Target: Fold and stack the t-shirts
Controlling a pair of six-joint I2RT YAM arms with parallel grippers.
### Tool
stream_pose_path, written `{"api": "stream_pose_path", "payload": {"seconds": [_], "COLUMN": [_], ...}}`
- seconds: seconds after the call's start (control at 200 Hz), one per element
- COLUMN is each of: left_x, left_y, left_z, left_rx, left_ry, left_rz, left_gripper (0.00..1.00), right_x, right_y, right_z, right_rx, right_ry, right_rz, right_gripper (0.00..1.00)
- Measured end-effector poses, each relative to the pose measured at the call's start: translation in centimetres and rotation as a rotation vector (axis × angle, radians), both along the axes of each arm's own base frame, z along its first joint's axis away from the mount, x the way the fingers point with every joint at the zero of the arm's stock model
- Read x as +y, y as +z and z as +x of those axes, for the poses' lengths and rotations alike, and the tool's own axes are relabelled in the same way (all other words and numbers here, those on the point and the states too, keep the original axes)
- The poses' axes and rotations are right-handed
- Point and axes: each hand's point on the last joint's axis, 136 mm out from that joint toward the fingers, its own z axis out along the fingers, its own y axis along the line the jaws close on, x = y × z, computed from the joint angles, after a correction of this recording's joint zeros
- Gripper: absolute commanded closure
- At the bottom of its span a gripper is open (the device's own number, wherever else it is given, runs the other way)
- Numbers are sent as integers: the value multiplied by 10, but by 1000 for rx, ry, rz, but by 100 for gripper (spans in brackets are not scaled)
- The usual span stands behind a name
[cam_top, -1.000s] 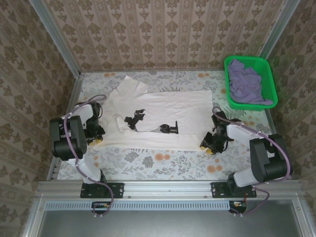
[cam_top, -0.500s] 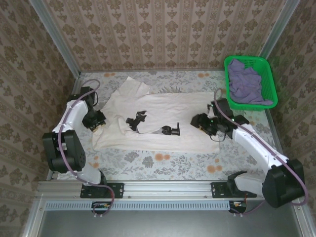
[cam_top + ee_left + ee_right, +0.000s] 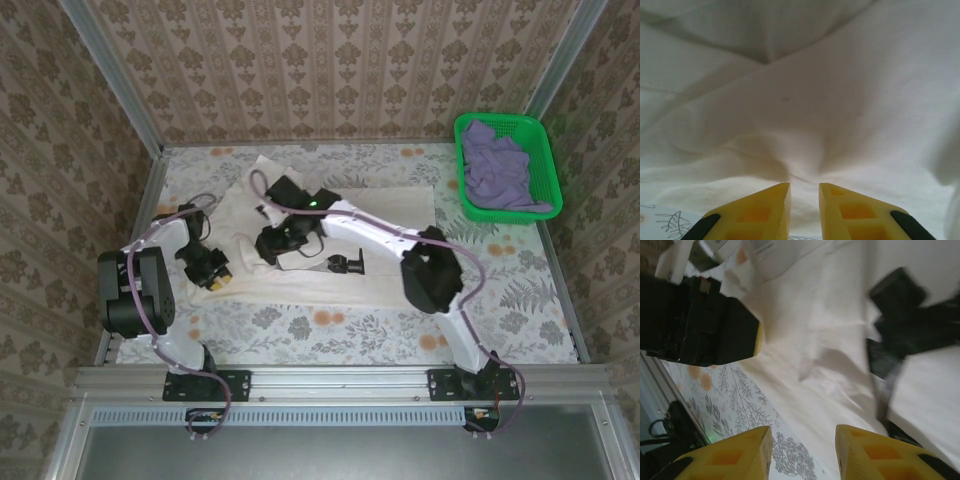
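The cream-white t-shirt [image 3: 385,215] lies spread across the middle of the table, its black chest print [image 3: 346,263] facing up. At the shirt's near-left edge my left gripper [image 3: 216,275] sits low. In the left wrist view its yellow fingers [image 3: 765,210] stand a narrow gap apart, and the cream cloth [image 3: 840,90] puckers into that gap at the left gripper [image 3: 804,200]. My right arm reaches far left over the shirt. There my right gripper [image 3: 272,248] [image 3: 802,452] hangs open above the shirt's edge [image 3: 840,340] with nothing between its fingers. The lavender t-shirt [image 3: 495,170] lies crumpled in the basket.
The green mesh basket [image 3: 500,118] stands at the back right corner. The flower-patterned table top [image 3: 330,325] shows in front of the shirt and to the right. The left gripper's black body [image 3: 700,325] is close to my right gripper. Metal frame rails edge the table.
My right arm has swung from the shirt's right end across to its left part. My left gripper has moved to the right, in over the shirt, and its jaws have narrowed. The shirt's near-left corner has shifted inward.
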Motion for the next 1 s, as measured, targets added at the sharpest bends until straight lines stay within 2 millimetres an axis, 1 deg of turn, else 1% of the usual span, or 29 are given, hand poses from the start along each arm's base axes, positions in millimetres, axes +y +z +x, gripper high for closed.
{"api": "stream_pose_path", "payload": {"seconds": [0.045, 0.11, 0.175, 0.245, 0.49, 0.61, 0.82, 0.925, 1.0], "left_x": [1, 1, 1, 1, 4, 5, 5, 5, 5], "left_y": [-1, -2, -3, -4, -8, -10, -12, -12, -13], "left_z": [-1, 1, 2, 3, 1, 1, 0, 0, 0], "left_rx": [2, -7, -13, -17, -11, -8, -1, 3, 4], "left_ry": [5, 5, 5, 6, 12, 12, 11, 11, 11], "left_rz": [0, 0, 0, 0, 8, 9, 11, 11, 10], "left_gripper": [78, 78, 78, 78, 78, 78, 78, 78, 78], "right_x": [11, 19, 23, 24, 30, 32, 27, 27, 29], "right_y": [-9, -21, -31, -38, -46, -52, -68, -70, -71], "right_z": [-3, -5, -3, 1, 15, 18, 12, 8, 4], "right_rx": [-2, -6, -10, -16, -46, -46, -26, -24, -26], "right_ry": [31, 56, 62, 65, 74, 78, 95, 104, 111], "right_rz": [-20, -51, -84, -109, -148, -163, -213, -227, -227], "right_gripper": [59, 58, 56, 55, 53, 52, 51, 51, 53]}}
